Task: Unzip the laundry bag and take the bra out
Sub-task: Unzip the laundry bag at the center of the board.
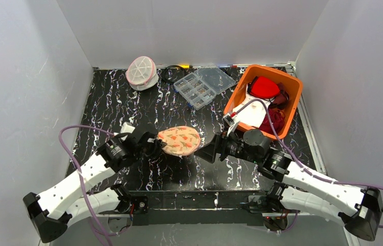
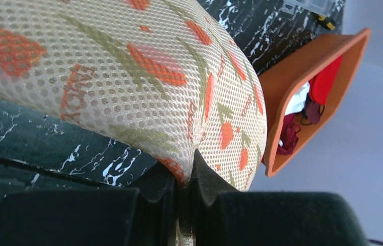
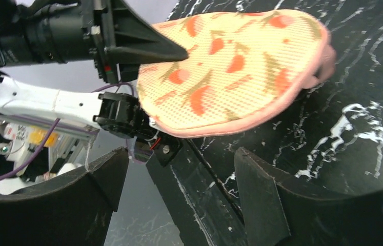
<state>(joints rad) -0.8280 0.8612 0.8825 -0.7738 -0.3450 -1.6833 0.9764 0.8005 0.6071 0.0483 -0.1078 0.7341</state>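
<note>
Laundry bag (image 1: 141, 72) pinched by left claw (image 1: 158, 145)

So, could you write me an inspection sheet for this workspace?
surface: black marbled table, no spills seen
job's things: laundry bag in the middle, held by the left arm
clutter: clear compartment box; orange bin of red and white clothes
grippers: left pincer shut on the edge of the floral mesh laundry bag; right pincer open beside the bag, not touching
cables: purple cables loop along each arm
surroundings: plain white walls on three sides
</note>
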